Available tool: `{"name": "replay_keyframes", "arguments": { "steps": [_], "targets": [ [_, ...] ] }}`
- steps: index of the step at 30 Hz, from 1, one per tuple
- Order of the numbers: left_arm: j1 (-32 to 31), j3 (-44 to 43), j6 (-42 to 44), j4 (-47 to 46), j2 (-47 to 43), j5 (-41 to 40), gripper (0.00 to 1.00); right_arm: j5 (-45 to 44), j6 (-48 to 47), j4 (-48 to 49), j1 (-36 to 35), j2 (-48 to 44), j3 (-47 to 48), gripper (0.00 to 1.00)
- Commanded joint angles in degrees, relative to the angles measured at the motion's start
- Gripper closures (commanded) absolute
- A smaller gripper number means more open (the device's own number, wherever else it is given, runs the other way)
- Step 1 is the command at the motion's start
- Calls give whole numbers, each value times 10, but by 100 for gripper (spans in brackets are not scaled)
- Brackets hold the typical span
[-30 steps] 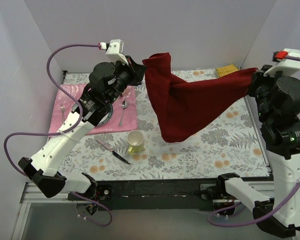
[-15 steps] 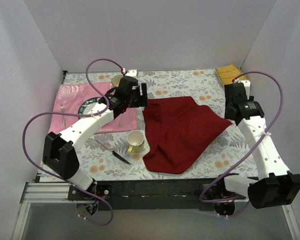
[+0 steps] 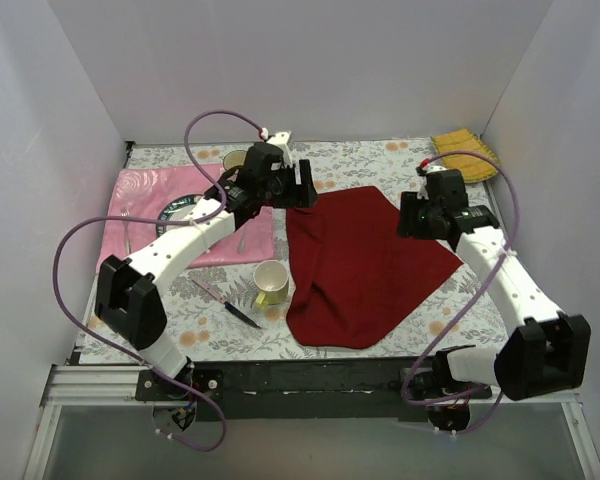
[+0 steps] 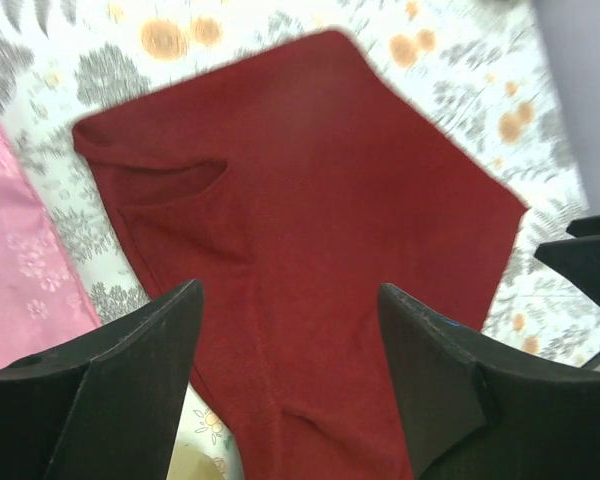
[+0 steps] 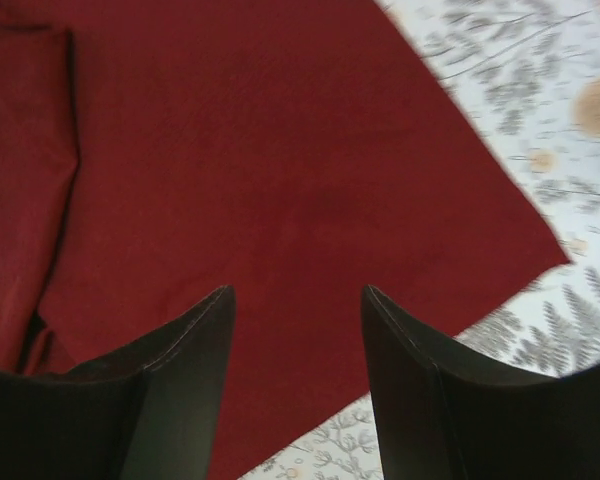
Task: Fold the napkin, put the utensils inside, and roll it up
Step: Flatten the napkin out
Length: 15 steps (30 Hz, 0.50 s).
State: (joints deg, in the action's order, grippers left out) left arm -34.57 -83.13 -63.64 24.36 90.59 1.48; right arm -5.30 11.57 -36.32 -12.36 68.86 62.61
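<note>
Top external view: the napkin lies flat on the tabletop, its left edge rumpled. The left pincer and right pincer hover spread, empty. The knife lies near left. Folding, loading and rolling remain.

The napkin, which a second ago was held stretched in the air between the two hands above the middle of the bench, has been lowered and laid out on it, from the centre toward the near edge. It has since been released. The left hand is now seen with its jaws apart above the napkin's far left corner, having been lowered. The right hand, earlier raised high at the right edge, has been brought down and inward over the napkin's right part, its jaws likewise parted and holding nothing.
</note>
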Motion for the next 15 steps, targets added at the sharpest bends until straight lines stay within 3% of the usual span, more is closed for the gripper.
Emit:
{"name": "replay_keyframes", "arguments": {
  "steps": [1,10,15],
  "targets": [
    [-11,15,6,16,50,-8,34,74,50,102,-21,66,-22,41],
    [-23,10,-10,-14,106,32,38,-1,132,188,-20,209,-56,57],
    [-30,25,-22,-33,104,42,35,-53,169,197,-13,248,-90,57]
  ]
}}
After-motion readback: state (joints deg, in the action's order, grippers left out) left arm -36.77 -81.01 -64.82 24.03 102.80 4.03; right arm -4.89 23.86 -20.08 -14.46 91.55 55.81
